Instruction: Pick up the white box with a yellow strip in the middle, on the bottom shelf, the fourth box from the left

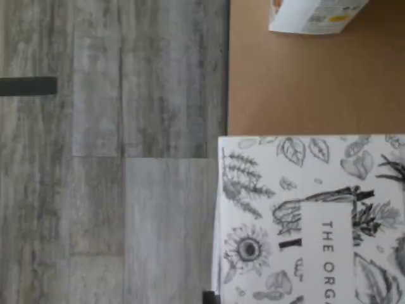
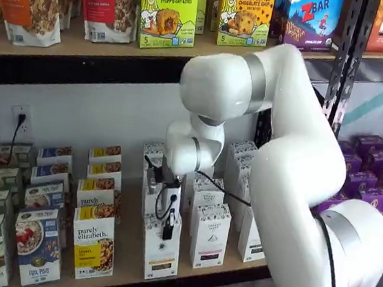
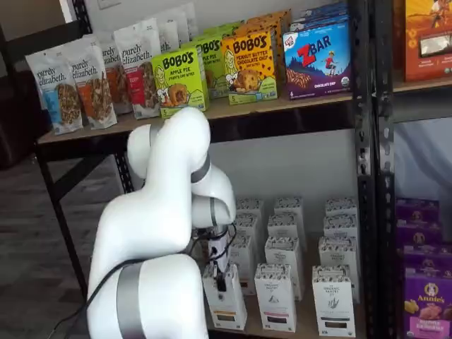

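The white box (image 2: 161, 254) stands at the front of the bottom shelf (image 2: 124, 264), with a speckled top and a brownish strip low down. It also shows in a shelf view (image 3: 227, 306). My gripper (image 2: 167, 225) hangs right at the box's top, with a black finger and a cable against its upper front. It shows the same way in a shelf view (image 3: 221, 272). No gap between the fingers shows, and I cannot tell whether they hold the box. The wrist view shows the box's patterned top (image 1: 304, 221) close below, with the tan shelf board (image 1: 304, 82) beside it.
Like white cartons with black strips (image 2: 209, 234) stand to the right in rows. A purely elizabeth box (image 2: 92, 246) with a yellow label stands to the left, with more boxes (image 2: 39, 244) beyond. An upper shelf carries Bobo's boxes (image 2: 168, 10). Grey floor (image 1: 114, 158) lies below the shelf edge.
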Controlling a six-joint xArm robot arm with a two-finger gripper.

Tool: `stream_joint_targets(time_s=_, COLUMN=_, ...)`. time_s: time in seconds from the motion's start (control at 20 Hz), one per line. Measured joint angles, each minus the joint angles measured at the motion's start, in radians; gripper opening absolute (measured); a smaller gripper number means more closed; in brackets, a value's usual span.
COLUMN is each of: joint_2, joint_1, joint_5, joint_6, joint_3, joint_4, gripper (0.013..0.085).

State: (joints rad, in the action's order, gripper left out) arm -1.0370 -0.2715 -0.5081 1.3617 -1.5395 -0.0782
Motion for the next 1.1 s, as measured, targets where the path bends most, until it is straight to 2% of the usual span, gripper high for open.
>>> stream_joint_targets(time_s=0.3, joint_2=0.105, joint_1=-0.01, joint_5=0.049, joint_6=-0.034, joint_3=0.155, joint_4=0.029, gripper=0.053)
stream_joint_targets(time_s=0.55, joint_2=0.199, joint_1=-0.012, joint_5=0.076, joint_6=-0.075, joint_3=0.276, joint_4=0.073, gripper=0.053)
stream_joint_targets(time_s=0.9, joint_2=0.332, joint_1=-0.017, joint_5=0.067, joint_6=-0.075, joint_3=0.417, joint_4=0.066, gripper=0.053)
stream_joint_targets(time_s=1.1, joint_2=0.404, joint_1=-0.021, joint_5=0.081, joint_6=-0.093, joint_3=0.494, joint_4=0.083, gripper=0.053)
